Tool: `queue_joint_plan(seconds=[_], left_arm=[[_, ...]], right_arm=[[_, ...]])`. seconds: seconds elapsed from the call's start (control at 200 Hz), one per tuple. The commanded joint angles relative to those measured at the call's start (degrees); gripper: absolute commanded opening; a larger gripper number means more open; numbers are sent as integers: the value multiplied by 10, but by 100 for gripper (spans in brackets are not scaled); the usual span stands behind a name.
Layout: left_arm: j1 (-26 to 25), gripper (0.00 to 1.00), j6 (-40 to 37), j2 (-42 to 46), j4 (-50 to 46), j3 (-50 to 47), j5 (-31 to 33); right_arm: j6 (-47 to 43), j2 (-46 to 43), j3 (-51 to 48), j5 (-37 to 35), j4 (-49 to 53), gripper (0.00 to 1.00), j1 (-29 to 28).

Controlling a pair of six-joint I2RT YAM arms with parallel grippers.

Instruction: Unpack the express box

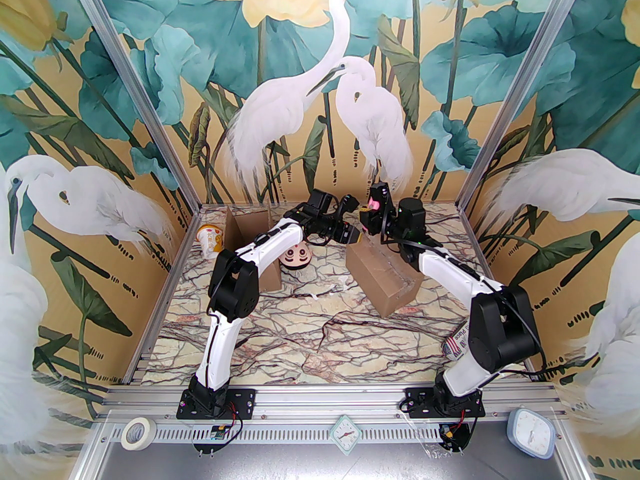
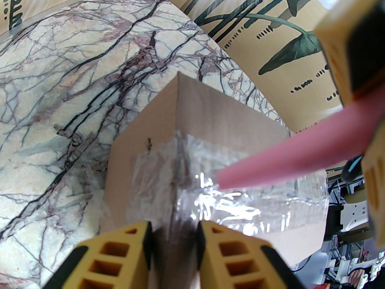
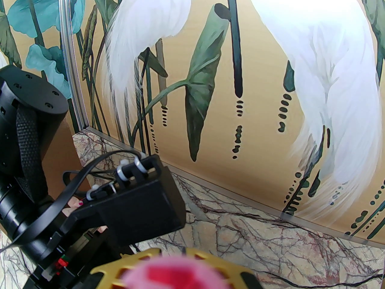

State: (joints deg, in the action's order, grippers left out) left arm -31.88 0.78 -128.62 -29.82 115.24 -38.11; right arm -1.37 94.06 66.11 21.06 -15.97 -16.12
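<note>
Sealed box (image 1: 382, 280) rests on the table (image 1: 300, 338); left claw (image 2: 174, 236) pinches its far corner, likely to steady it, while right claw (image 1: 372, 207) above that corner clamps a pink tool (image 2: 285, 158) touching the tape (image 2: 240, 203).

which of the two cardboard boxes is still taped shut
The right-hand box: clear tape covers its top seam, and the pink tool held by the right gripper points at that tape. The left box stands open.

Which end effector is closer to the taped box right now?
Left. The left end effector sits at the taped box, fingers straddling a far corner edge. The right end effector hovers above it, holding a pink tool whose tip reaches the tape.
</note>
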Motion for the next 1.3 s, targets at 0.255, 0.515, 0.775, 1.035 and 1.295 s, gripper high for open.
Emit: queue_joint_plan(seconds=[0.255,0.515,0.775,1.035,1.295], left_arm=[[0,22,4,-24,-16,-25,30],[0,15,15,-26,-7,-31,41],[1,7,10,-30,-21,-27,62],[1,1,2,-44,-55,-5,83],[1,0,-5,-52,-73,7,91]], right_arm=[[-34,-2,-10,-13,-19,0,0],[-52,-28,-37,-15,3,0,0],[-59,-48,-49,-21,11,0,0],[-73,-74,-70,-26,35,0,0],[-79,-112,-99,-40,47,0,0]])
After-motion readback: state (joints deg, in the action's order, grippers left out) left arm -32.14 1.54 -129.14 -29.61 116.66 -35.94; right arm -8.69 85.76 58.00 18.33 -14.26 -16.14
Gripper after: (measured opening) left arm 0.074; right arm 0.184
